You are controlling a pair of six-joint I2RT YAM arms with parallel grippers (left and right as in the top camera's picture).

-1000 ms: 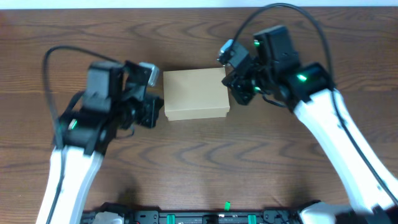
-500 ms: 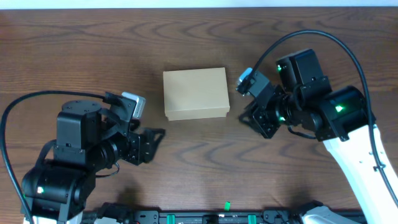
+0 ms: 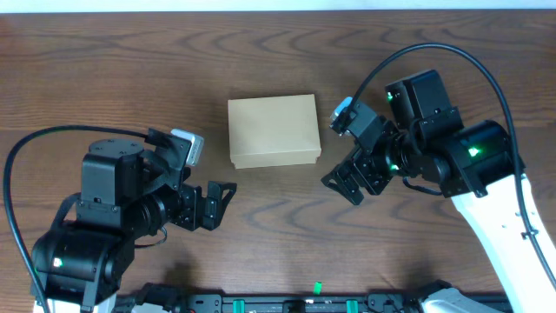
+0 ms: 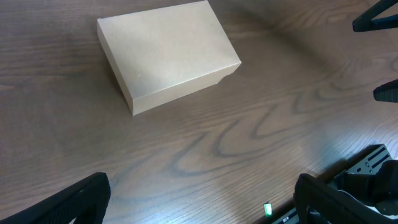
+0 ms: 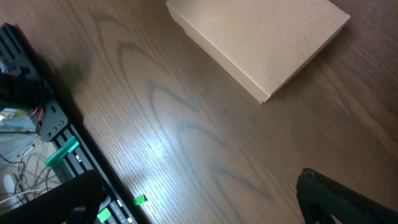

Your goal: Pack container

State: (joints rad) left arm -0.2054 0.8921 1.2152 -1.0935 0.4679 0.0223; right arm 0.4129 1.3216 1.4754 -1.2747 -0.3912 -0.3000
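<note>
The container (image 3: 273,130), a small tan cardboard box with its flap lid closed, lies flat at the table's centre; it shows also in the left wrist view as the container (image 4: 165,55) and in the right wrist view as the container (image 5: 261,40). My left gripper (image 3: 215,205) stands open to the lower left of it, well apart, with bare wood between the fingers (image 4: 68,199). My right gripper (image 3: 346,178) hangs open just off the box's lower right corner, empty, one finger (image 5: 348,199) showing at the frame's bottom right.
The wooden table (image 3: 278,235) runs to a front edge carrying a black rail (image 3: 287,304) with a small green marker (image 3: 318,285). Cables loop above both arms. Wires and a green clip (image 5: 59,152) sit below the table edge.
Both arms have pulled back from the box's sides toward the front of the table. Both grippers went from shut to open; the box stayed put.
</note>
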